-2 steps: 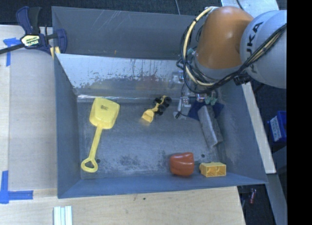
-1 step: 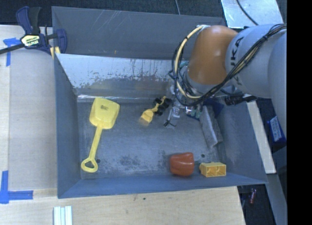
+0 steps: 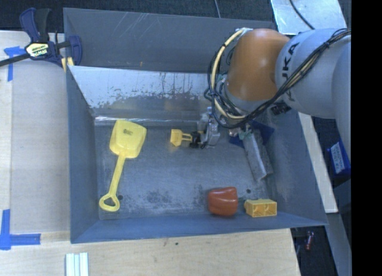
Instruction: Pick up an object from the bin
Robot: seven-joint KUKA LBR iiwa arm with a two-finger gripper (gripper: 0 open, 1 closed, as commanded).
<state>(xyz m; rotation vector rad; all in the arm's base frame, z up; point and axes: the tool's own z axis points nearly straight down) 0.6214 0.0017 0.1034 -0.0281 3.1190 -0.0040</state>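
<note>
**Q:** Target, and where?

**A:** Small yellow piece point(image 3: 176, 138), mid-floor of the bin point(image 3: 179, 179), toward the back wall. Gripper point(image 3: 199, 139) is down low at the piece's right-hand end. Touching or just shy, I can't say.

**Q:** Tool state?

**A:** Can't tell whether it is spread or closed. I see nothing in its grasp.

**Q:** How would you run the step?

**A:** My judgement: shift toward the view's left until centred over the piece, then close. A one-sided close would likely nudge it away. Then lift straight up. Yellow toy shovel point(image 3: 122, 155) lies well apart at the left. Red-brown lump point(image 3: 222, 202) and yellow block point(image 3: 261, 208) sit by the front wall, so no interference expected.
</note>
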